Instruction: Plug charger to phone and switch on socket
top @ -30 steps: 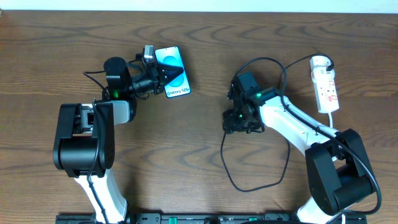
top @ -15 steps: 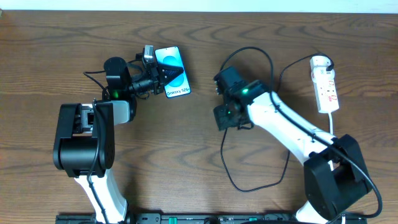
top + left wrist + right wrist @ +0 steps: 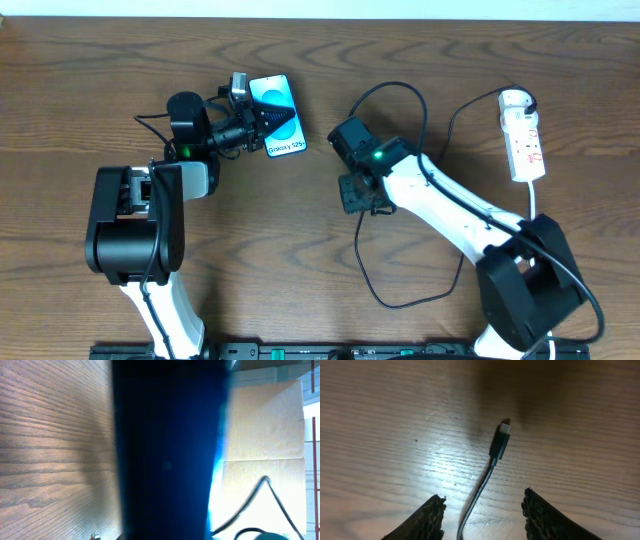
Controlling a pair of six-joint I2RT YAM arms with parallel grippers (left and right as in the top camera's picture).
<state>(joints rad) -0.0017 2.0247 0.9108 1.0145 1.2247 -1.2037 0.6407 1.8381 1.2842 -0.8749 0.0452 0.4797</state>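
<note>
Charger (image 3: 499, 445): connector tip lies flat on the bench (image 3: 380, 420), just ahead of the right pincer (image 3: 484, 502). The cable trails back between the two fingers. Jaws stand wide apart, and neither finger touches the cable in the right wrist view. Not gripped.

Outward, overhead view: the cable drops from under the pincer toward lower centre and curls round. The arm's own cable arches over the arm toward its base at lower right. A black plug appears seated at the strip's top end, but it is too small to be sure. Switch state not readable.

Change over the last second: the right arm has swung from centre-right toward the middle of the frame. The arm's own cable has shifted left with it. The gap to the phone (image 3: 277, 118) is narrower, though tip and phone are not yet together. Socket unmoved.

Left pincer (image 3: 250, 122), upper left of centre: closed on the phone's left edge, as far as the overhead view shows. Same place as a second ago. The left wrist view is filled by a dark blue slab, likely the phone close to the lens. No fingers visible there.

Reading: the tip is being brought within reach of the phone. The step in hand looks like grasping the tip and lining it up with the port. Insertion and the switch both remain. Risk: the thin cable slips, or the tip twists in a loose pinch.
</note>
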